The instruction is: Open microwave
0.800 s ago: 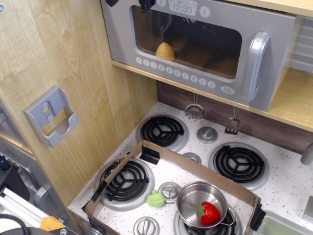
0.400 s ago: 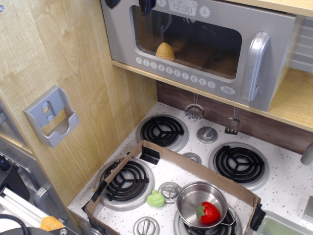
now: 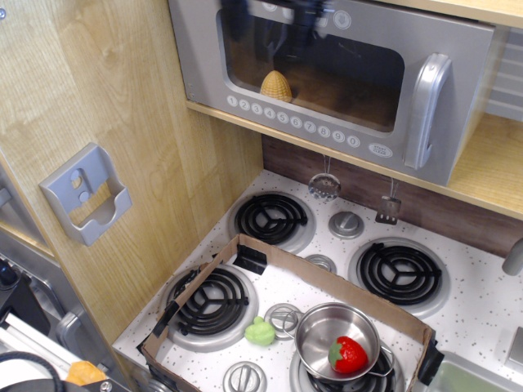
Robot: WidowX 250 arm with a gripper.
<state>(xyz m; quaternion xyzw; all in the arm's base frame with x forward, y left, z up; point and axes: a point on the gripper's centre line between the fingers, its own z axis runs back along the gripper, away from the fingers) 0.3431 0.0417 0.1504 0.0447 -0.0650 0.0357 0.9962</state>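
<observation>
Sitting on a wooden shelf (image 3: pixel 490 175) above the stove (image 3: pixel 482 302), the microwave (image 3: pixel 335 77) has its door shut, the silver handle (image 3: pixel 426 110) upright at the door's right side. A row of round white buttons (image 3: pixel 290 122) runs under the window, and a yellow ridged item (image 3: pixel 276 85) shows behind the glass. At the top edge, a dark blurred shape that may be the gripper (image 3: pixel 302 15) hangs in front of the microwave's upper face; I cannot tell whether it is apart or together. Below, a cardboard tray (image 3: pixel 327 273) lies over the front burners. In it, a steel pot (image 3: pixel 320 327) holds a strawberry (image 3: pixel 348 354), and a green piece (image 3: pixel 261 331) lies just beside the pot. A grey bracket (image 3: pixel 86 194) is fixed to the wooden side wall at left.
</observation>
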